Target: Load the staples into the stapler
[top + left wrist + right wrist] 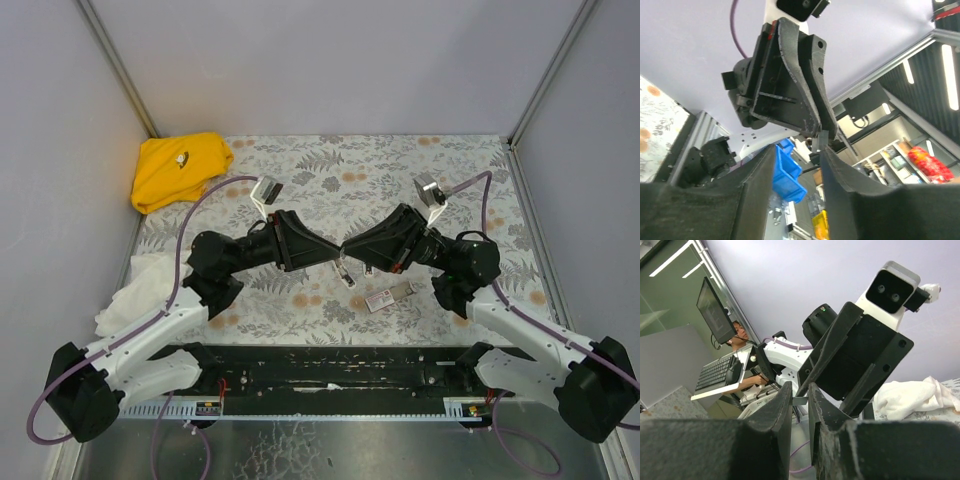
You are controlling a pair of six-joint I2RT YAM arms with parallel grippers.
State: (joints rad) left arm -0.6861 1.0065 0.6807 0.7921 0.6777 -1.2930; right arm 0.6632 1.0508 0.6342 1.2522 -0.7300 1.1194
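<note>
Over the desk, our near-shut right gripper pinches the staples; left gripper unclear. Next, we feed the stapler.

1. The staples: a thin, short silvery-grey strip, lying level and pinched between the right jaws, raised off the desk.
2. The stapler: tiny and pale with a dark part, lying on the desk, well below the grippers.

Stapler tiny, largely hidden
</note>
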